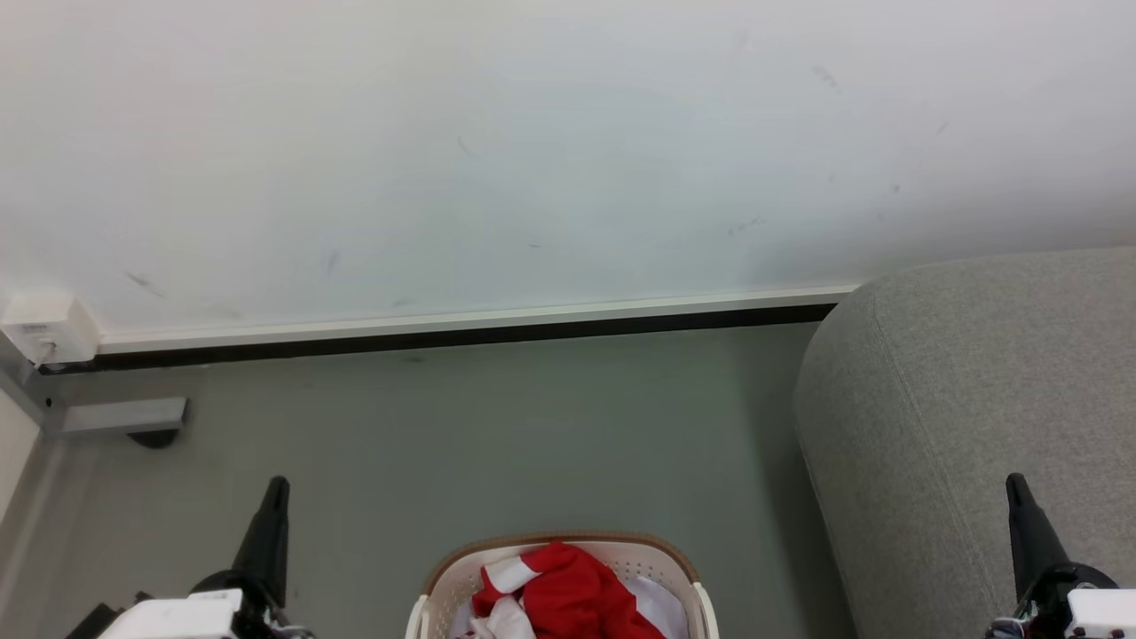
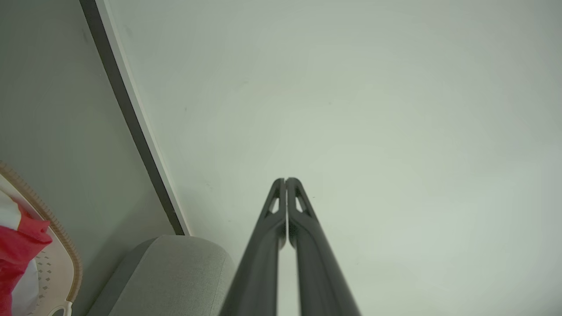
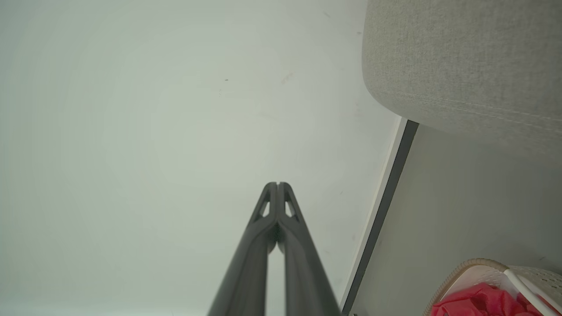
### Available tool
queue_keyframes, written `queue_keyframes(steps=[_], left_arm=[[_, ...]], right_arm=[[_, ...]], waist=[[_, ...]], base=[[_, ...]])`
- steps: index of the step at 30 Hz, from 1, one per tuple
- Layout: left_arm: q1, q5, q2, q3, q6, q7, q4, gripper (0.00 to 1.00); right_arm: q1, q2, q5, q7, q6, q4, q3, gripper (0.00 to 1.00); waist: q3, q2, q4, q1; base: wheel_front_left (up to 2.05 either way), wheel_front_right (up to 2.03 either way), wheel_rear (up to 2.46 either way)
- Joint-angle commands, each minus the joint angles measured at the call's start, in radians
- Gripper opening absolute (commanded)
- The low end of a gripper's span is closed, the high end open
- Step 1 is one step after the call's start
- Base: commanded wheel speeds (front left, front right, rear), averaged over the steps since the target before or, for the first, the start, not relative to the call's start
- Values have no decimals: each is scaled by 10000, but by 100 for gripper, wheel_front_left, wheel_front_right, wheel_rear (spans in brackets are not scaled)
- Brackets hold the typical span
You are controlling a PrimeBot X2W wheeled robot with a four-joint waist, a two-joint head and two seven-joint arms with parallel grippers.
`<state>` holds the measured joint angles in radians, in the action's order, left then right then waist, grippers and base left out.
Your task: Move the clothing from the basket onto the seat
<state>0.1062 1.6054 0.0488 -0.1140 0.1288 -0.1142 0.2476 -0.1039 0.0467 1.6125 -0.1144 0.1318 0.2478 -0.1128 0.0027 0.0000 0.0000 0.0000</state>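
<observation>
A white wall (image 1: 532,133) is running across the top of the head view, with a dark strip (image 1: 461,330) lying along its bottom edge. A small white box (image 1: 49,327) is sitting at the left edge, with a grey bar (image 1: 120,415) just below it. The grey floor (image 1: 532,426) is lying between the wall and the basket (image 1: 555,540) at the bottom middle. The clothing (image 1: 572,590) is lying bunched up inside the basket, bright red with white parts. The seat (image 1: 976,399) is standing at the right, near the basket but apart from it. The left gripper (image 1: 277,486) is pointing up at the lower left and the right gripper (image 1: 1014,484) at the lower right, in front of the seat. Both are pressing their fingers together and holding nothing.
</observation>
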Motion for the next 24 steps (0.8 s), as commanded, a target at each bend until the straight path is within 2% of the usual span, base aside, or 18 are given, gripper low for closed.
queue_keyframes(steps=[1, 7, 12, 24], left_arm=[[-6, -4, -4, 2, -2, 7, 17, 100], [-122, -94, -27, 205, -19, 256, 124, 100], [-144, -523, -22, 304, -17, 507, 149, 100], [-278, -3263, -11, 634, -298, 1051, -111, 100]], right_arm=[[6, -6, -2, 5, 0, 19, 5, 100], [142, -28, -210, 241, -1, 113, 169, 100], [153, 107, -1016, 507, -2, 73, 374, 100], [281, 181, -4246, 1047, -4, -435, 730, 100]], waist=[[1, 0, 0, 0], [1, 0, 13, 0], [3, 0, 28, 0], [17, 0, 52, 0]], base=[[0, 0, 0], [0, 0, 0], [0, 0, 0], [0, 0, 0]])
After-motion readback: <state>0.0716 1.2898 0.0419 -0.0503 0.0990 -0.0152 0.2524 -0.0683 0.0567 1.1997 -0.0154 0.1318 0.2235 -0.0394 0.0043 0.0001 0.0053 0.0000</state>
